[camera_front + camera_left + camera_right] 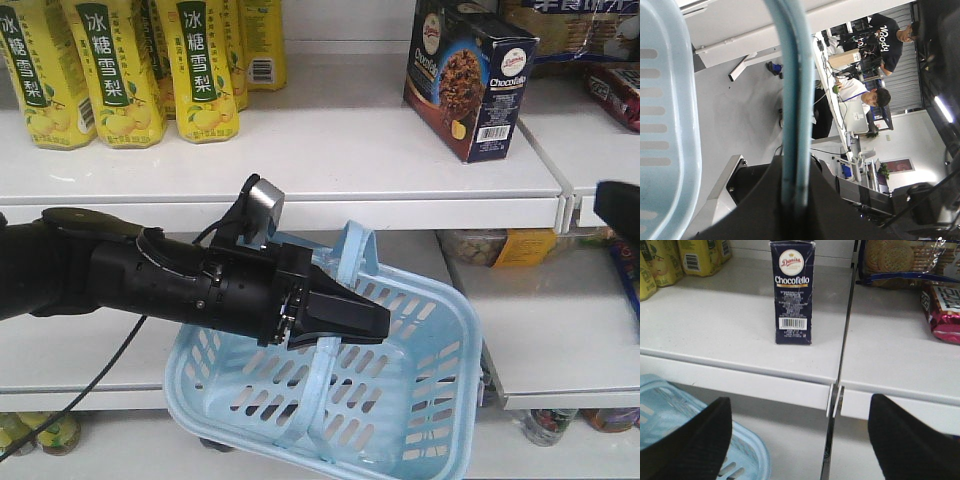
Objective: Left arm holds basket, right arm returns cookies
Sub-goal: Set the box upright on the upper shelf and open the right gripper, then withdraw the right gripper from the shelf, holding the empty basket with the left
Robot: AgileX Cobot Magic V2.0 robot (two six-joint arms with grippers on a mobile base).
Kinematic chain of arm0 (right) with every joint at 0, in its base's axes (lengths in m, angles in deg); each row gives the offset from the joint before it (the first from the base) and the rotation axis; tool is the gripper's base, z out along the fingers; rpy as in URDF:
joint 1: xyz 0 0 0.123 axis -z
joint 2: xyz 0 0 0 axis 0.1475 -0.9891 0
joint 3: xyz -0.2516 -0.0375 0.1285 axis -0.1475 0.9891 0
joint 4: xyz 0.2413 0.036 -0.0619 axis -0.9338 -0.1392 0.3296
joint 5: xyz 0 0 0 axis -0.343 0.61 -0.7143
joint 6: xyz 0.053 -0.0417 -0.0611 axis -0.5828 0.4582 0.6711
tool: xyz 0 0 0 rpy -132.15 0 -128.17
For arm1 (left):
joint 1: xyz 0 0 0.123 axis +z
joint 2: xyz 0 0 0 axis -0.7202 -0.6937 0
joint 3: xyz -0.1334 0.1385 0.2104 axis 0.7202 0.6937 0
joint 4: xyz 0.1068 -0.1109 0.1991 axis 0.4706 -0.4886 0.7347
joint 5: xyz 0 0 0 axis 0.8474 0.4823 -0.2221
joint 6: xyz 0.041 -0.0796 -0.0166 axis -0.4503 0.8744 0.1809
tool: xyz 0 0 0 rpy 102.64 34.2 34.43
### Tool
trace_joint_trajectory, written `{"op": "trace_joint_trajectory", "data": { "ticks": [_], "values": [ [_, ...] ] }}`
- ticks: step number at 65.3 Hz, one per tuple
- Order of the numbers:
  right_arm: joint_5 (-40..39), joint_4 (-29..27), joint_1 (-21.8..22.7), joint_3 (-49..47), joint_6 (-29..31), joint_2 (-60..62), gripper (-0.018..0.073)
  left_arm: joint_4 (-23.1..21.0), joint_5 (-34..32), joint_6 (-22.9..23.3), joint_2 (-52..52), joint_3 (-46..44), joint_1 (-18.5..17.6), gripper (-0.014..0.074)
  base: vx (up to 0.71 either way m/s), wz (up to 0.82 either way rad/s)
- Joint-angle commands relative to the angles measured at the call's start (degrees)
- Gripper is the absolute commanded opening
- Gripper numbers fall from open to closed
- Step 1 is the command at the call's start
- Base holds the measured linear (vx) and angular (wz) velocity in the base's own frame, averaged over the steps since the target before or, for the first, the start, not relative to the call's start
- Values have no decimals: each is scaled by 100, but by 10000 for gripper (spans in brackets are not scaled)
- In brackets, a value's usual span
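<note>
1. The left gripper [335,318] is clenched on a handle of the basket [420,400], holding it below the shelf [300,160].
2. The right gripper [800,435] is released, empty.
3. The cookies [468,78] stand upright on the shelf.

Basket [420,390]: smooth light-blue plastic, slight sheen; cookies [466,78] box: glossy printed cardboard, creased at top; shelf [330,160]: smooth matt white; left arm [170,280]: matt black casing, silver metal knob
</note>
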Motion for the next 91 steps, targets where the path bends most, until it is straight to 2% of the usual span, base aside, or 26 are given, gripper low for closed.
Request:
{"op": "trace_joint_trajectory", "data": {
  "ticks": [1, 17, 26, 45, 59, 68, 74, 81, 86, 91],
  "values": [
    [-624, 102, 32, 525, -30, 720, 528, -948, -460, -9, 177, -186, 113, -6, 0, 0],
    [-670, 275, 32, 1972, -30, 2468, 521, -948, -460, -9, 177, -186, 113, -6, 0, 0],
    [-1150, 275, 32, 2591, -30, 3170, 508, -948, -460, -9, 177, -186, 113, -6, 0, 0],
    [-2345, 139, 32, 3708, -30, 3361, 503, -948, -460, -9, 177, -186, 113, -6, 0, 0],
    [-2558, 139, 32, 4112, -35, 3361, 487, -948, -460, -9, 177, -186, 113, -6, 0, 0],
    [-2538, 139, 32, 4112, -46, 3361, 390, -948, -460, -9, 177, -186, 113, -6, 0, 0],
    [-2538, 139, 32, 4112, -46, 3361, 277, -948, -460, -9, 177, -186, 113, -6, 0, 0],
    [-2538, 139, 32, 4112, -40, 3361, 88, -948, -460, -9, 177, -186, 113, -6, 0, 0],
    [-2548, 139, 32, 4112, -40, 3361, -10, -948, -460, -9, 177, -186, 113, -6, 0, 0],
    [-2556, 144, 32, 4112, -40, 3361, -12, -948, -460, -9, 177, -186, 113, -6, 0, 0]
  ]
}}
